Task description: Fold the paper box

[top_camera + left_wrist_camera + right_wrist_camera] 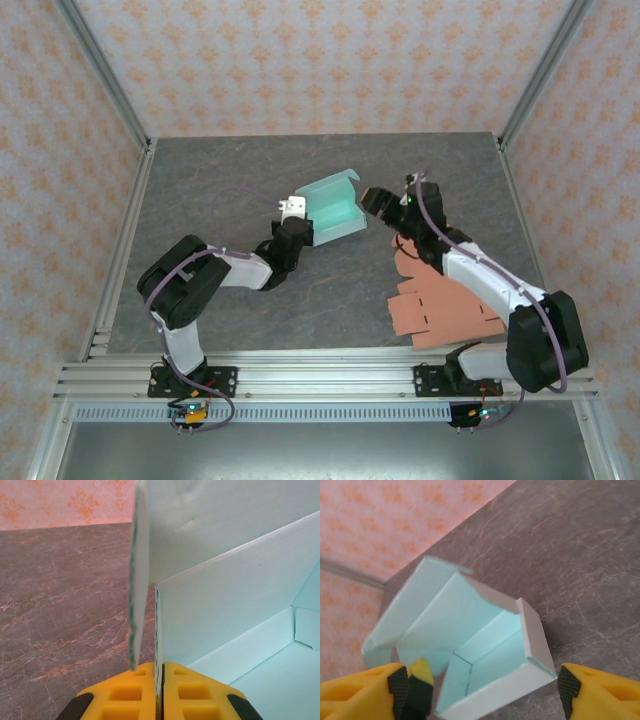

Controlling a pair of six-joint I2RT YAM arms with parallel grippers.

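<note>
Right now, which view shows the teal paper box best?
The right wrist view: the teal paper box is nearly whole in frame, its open inside and flaps clear. The top view shows it small between the arms. The left wrist view shows one wall close up, pinched by the left pincer.

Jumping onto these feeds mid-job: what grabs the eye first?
The half-folded teal paper box at mid-table stands out, with one thin wall pinched in the left gripper. The right gripper sits open just off the box's right side. A salmon cardboard sheet lies flat at the near right.
</note>
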